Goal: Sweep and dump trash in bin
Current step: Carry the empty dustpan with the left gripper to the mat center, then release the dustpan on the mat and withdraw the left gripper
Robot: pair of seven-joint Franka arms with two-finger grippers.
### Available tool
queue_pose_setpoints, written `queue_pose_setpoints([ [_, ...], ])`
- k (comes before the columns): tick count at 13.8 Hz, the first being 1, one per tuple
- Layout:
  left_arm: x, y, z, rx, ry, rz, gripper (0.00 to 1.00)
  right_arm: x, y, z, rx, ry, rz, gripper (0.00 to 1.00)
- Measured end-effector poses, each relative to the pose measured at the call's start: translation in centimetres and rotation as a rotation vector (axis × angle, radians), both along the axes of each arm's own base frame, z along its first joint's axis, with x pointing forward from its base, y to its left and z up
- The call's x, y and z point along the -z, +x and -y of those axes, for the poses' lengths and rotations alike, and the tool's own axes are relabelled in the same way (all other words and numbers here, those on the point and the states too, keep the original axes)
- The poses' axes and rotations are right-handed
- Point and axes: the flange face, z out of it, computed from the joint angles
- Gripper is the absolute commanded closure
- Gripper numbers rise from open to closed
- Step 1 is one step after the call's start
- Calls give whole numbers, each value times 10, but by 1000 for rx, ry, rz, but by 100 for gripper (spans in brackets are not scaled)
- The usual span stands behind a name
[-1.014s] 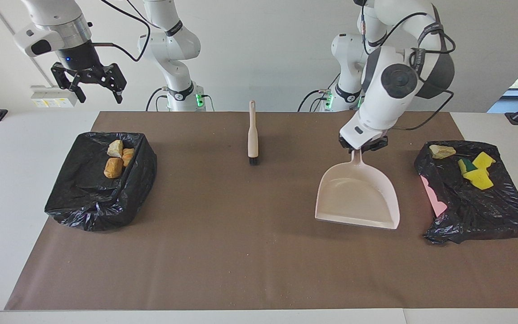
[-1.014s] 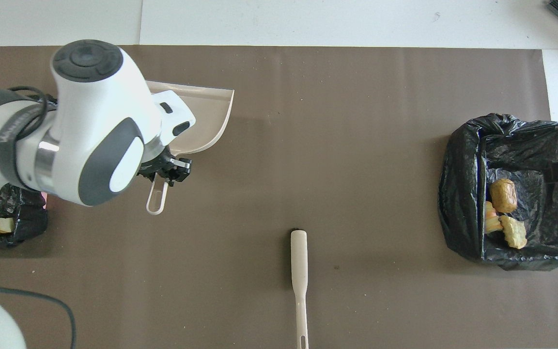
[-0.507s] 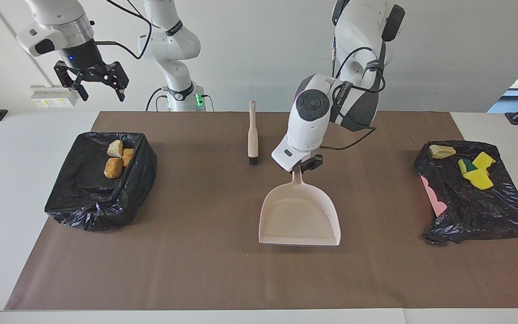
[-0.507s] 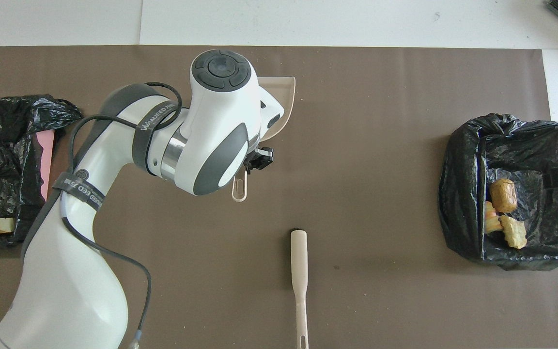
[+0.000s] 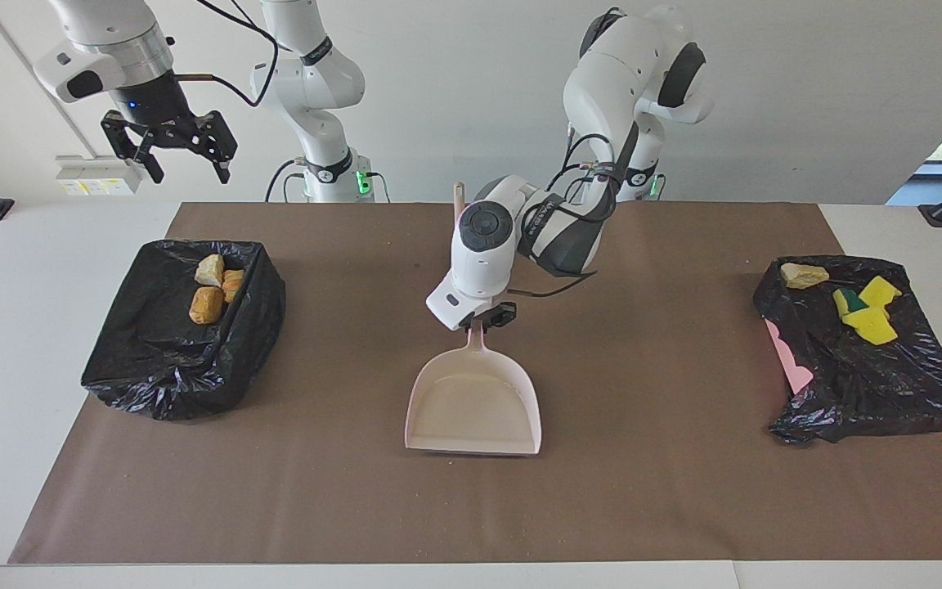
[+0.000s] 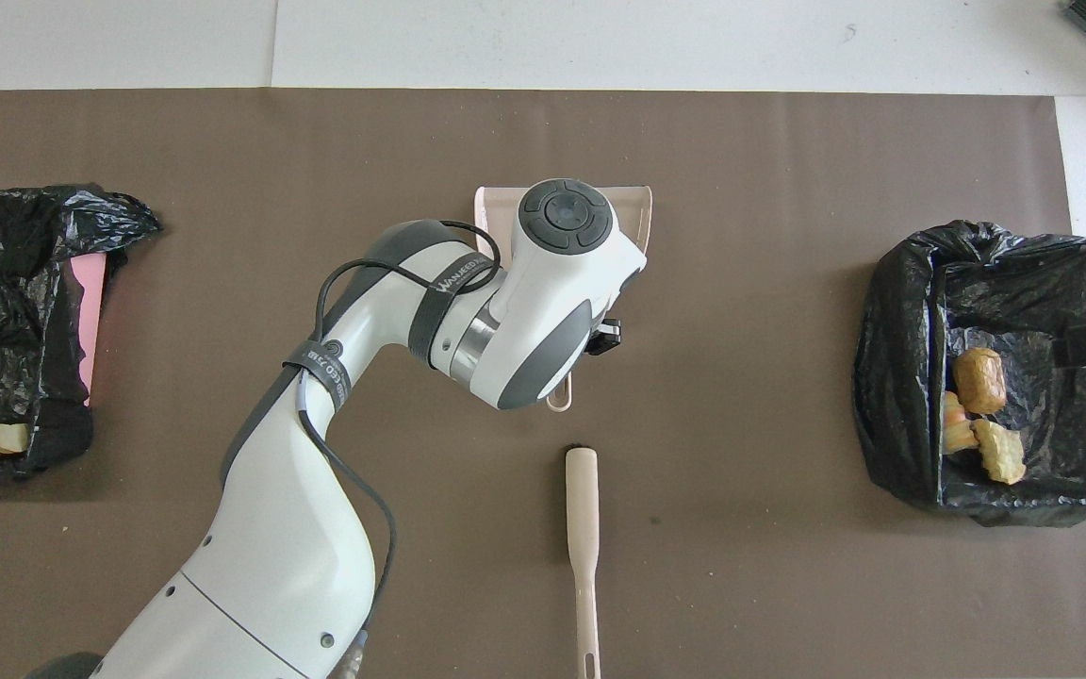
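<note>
My left gripper (image 5: 483, 319) is shut on the handle of the empty beige dustpan (image 5: 475, 405), low at the middle of the brown mat, its mouth pointing away from the robots. In the overhead view the left arm covers most of the dustpan (image 6: 639, 209). Bread-like trash pieces (image 5: 211, 293) (image 6: 980, 407) lie in the black-bagged bin (image 5: 185, 352) (image 6: 911, 377) at the right arm's end. Yellow sponge pieces (image 5: 869, 313) and a tan lump (image 5: 804, 276) lie on another black bag (image 5: 872, 384) at the left arm's end. My right gripper (image 5: 168, 149) hangs open, high over the bin's end.
A beige brush (image 5: 459, 249) (image 6: 583, 528) lies on the mat, nearer to the robots than the dustpan, handle toward the robots. A pink edge (image 5: 790, 360) shows under the bag at the left arm's end. Fine crumbs dot the mat.
My left arm has carried the dustpan from beside the bag at its own end to the middle of the mat. The right gripper has barely shifted, still open.
</note>
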Motion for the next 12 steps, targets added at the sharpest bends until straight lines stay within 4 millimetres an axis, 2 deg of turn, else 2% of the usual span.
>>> queue_pose_setpoints([
  [4,6,-1,5,-16,-35,-21,100,0,0,0,0,0,-1,0],
  [5,7,-1,5,-18,-38,-24,92,0,0,0,0,0,-1,0],
  [6,9,-1,5,-20,-40,-23,69,0,0,0,0,0,0,0],
  [7,9,0,6,-21,-44,-18,36,0,0,0,0,0,0,0],
  [8,8,0,6,-21,-47,-15,11,0,0,0,0,0,0,0],
  [9,8,0,6,-21,-49,-12,0,0,0,0,0,0,0,0],
  [12,8,3,3,-4,-17,20,0,0,0,0,0,0,0,0],
])
